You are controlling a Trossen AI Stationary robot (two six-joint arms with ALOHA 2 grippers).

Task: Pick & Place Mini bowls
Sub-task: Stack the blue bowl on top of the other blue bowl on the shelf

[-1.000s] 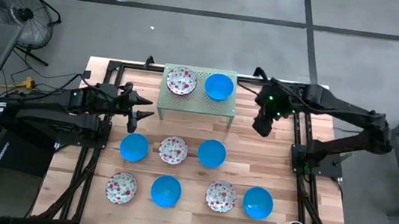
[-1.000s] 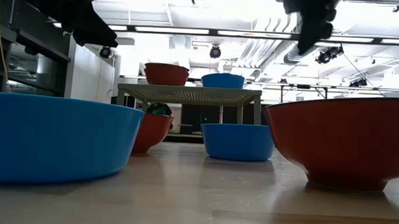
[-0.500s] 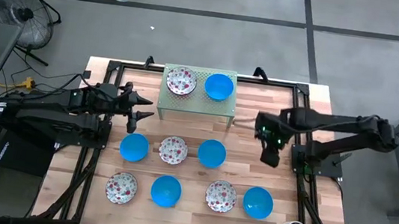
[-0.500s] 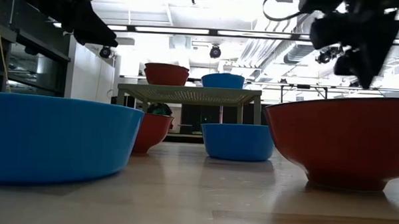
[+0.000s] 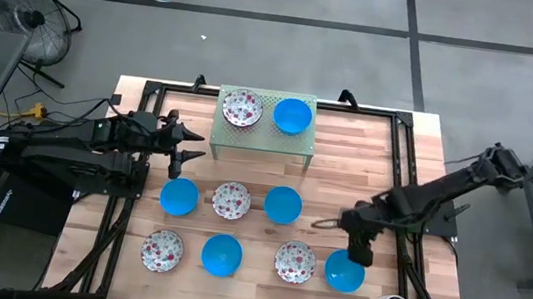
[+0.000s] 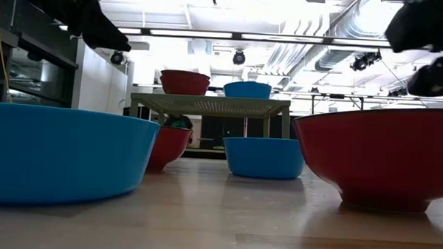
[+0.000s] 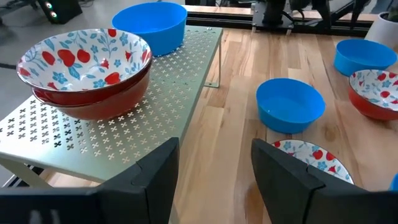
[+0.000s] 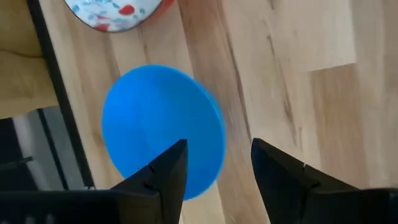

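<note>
Your right hand [image 5: 359, 252] hangs open and empty just above the front-right blue bowl [image 5: 343, 270]; your left hand [image 5: 189, 151] waits open beside the rack [image 5: 263, 139].

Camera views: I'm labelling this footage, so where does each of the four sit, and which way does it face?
High view: overhead, straight down on the wooden table; both arms show.
Low view: table height, level past a blue bowl; dark arm parts hang above.
Left wrist view: faces the pale green perforated rack; open left gripper.
Right wrist view: looks down on the front-right solid blue bowl; open right gripper.
Shared: that bowl also shows in the high view.
</note>
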